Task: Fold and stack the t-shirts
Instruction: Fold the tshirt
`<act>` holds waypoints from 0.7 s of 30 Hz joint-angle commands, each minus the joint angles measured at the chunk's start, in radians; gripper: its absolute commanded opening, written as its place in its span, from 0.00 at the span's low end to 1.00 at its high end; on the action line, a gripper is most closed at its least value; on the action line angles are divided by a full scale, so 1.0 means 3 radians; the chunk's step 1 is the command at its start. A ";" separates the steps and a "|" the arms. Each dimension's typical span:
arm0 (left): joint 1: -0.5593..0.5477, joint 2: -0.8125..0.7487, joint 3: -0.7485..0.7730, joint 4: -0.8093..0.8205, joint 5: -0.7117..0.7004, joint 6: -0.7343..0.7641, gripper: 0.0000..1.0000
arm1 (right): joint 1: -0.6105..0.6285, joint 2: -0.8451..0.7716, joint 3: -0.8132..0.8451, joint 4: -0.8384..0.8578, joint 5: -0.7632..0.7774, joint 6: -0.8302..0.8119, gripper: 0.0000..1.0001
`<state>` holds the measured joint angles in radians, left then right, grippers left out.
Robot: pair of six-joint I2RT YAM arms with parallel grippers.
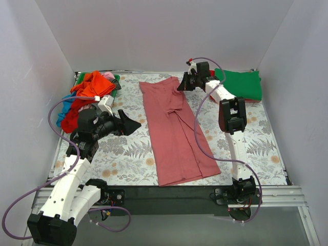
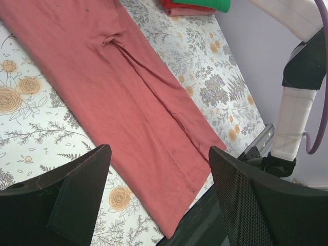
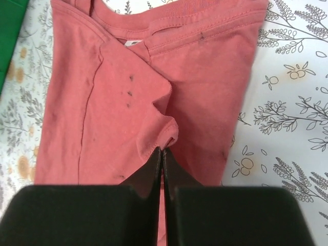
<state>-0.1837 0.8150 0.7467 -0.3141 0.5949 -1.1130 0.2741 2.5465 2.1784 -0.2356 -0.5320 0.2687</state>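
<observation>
Under both pincers, the worktop [image 1: 128, 159] carries the tee [image 1: 174, 138], a long strip running nearward from the right pincer [image 3: 164, 154], which is closed on a tented fold of it. Left of the strip, the left pincer [image 2: 159, 149] hangs wide and empty. I'd smooth the pucker [image 1: 177, 110] nearside of the grip before folding crosswise.

Light: bright, even, diffuse, from above
Shadows: faint, soft-edged, on counter [image 1: 128, 154] at lower left of overhead view
Focus: sharp in all three views
</observation>
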 commanded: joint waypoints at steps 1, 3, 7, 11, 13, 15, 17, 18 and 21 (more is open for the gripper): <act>-0.0006 -0.0043 0.0021 -0.0027 0.0037 0.0064 0.76 | 0.0139 -0.0307 0.0025 -0.0104 0.0218 -0.0312 0.04; -0.0006 -0.0053 0.0021 -0.0027 0.0037 0.0064 0.76 | 0.0196 -0.0338 0.0010 -0.0120 0.0265 -0.0384 0.04; -0.0006 -0.0058 0.0016 -0.0022 0.0037 0.0064 0.76 | 0.0374 -0.0394 -0.0036 -0.0156 0.0392 -0.0532 0.04; -0.0006 -0.0063 0.0016 -0.0022 0.0042 0.0064 0.76 | 0.0528 -0.0440 -0.0087 -0.0212 0.0505 -0.0691 0.06; -0.0006 -0.0068 0.0021 -0.0027 0.0042 0.0069 0.76 | 0.0625 -0.0455 -0.0098 -0.0263 0.0546 -0.0819 0.12; -0.0006 -0.0073 0.0016 -0.0037 0.0047 0.0069 0.76 | 0.0692 -0.0481 -0.0118 -0.0370 0.0582 -0.0885 0.20; -0.0006 -0.0083 0.0021 -0.0037 0.0047 0.0069 0.76 | 0.0779 -0.0537 -0.0138 -0.0437 0.0587 -0.1095 0.22; -0.0006 -0.0083 0.0021 -0.0032 0.0052 0.0064 0.76 | 0.0799 -0.0568 -0.0159 -0.0493 0.0536 -0.1136 0.28; -0.0006 -0.0089 0.0027 -0.0032 0.0093 0.0069 0.76 | 0.0825 -0.0736 -0.0184 -0.0671 0.0337 -0.1468 0.48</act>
<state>-0.1837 0.8116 0.7467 -0.3145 0.5983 -1.1099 0.5274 2.4363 2.1288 -0.3752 -0.3916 -0.0532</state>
